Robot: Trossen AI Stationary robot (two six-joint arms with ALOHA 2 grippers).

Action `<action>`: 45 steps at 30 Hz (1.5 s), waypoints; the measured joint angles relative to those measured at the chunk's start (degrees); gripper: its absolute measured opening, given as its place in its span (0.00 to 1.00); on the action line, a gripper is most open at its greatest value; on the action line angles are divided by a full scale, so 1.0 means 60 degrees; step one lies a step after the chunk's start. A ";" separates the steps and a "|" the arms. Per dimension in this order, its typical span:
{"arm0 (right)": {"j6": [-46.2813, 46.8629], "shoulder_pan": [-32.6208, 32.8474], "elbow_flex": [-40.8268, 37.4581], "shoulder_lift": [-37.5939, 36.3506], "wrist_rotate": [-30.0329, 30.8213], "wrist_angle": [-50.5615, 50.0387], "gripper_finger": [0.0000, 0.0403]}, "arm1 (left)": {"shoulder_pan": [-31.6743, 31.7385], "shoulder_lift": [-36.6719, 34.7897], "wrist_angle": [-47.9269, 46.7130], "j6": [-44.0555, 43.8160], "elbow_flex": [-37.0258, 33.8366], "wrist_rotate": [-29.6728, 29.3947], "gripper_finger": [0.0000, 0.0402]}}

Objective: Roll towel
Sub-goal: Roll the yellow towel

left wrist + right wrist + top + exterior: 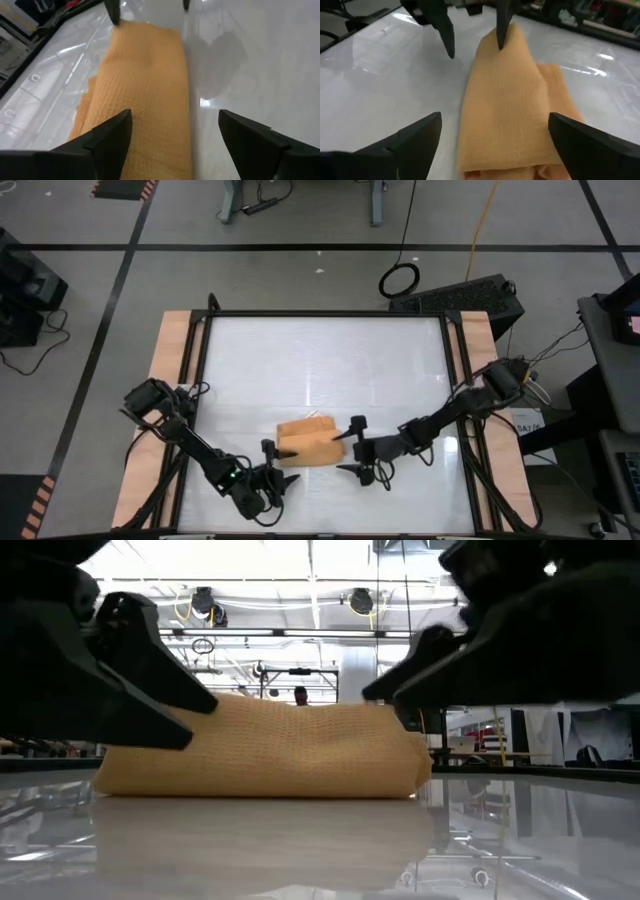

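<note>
Orange-tan woven cloth towel point(307, 444), rolled into a thick bundle, lies between both grippers. Left gripper point(279, 465) at one end, right gripper point(354, 447) at the other; both spread wide, holding nothing.

A lab: taped floor point(120, 270), loose cables point(400, 278), equipment racks point(610, 370)
</note>
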 joint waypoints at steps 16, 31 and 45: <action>0.0504 -0.0739 0.0004 0.1617 -0.0555 0.1476 0.89 | 0.0056 -0.0386 -0.1023 -0.0025 0.0193 -0.0593 0.75; 0.0678 -0.0924 0.0059 0.2048 -0.0871 0.1490 0.88 | 0.0247 -0.0292 -0.3622 -0.2539 0.0186 0.0684 0.75; 0.0766 -0.0881 0.0219 0.2062 -0.0606 0.1446 0.63 | 0.0267 -0.0178 -0.3774 -0.3290 0.0189 0.1320 0.52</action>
